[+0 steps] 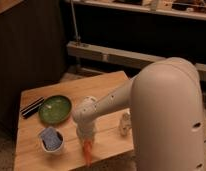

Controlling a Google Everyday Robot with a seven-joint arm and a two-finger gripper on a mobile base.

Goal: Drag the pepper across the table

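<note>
Gripper is down at the front edge of the table, pointing straight down, between the cup and the bottle. Jaws are closed. The pepper sticks out directly below it, top end tucked up into the gripper, so it looks clamped at that end; the actual contact is hidden by the wrist.

Pepper position: front edge of the table, roughly mid-width, orange, narrow tip pointing toward the camera and reaching the edge or just past it; can't tell which.

Arm comes in from the right and fills most of that side of the view.

Other stuff on the table:
- cup with bluish cloth in it, just left of the gripper, not touching
- green plate behind the cup
- black bar-shaped item left of the plate, near the left edge
- small pale bottle right of the gripper, beside the arm
</note>
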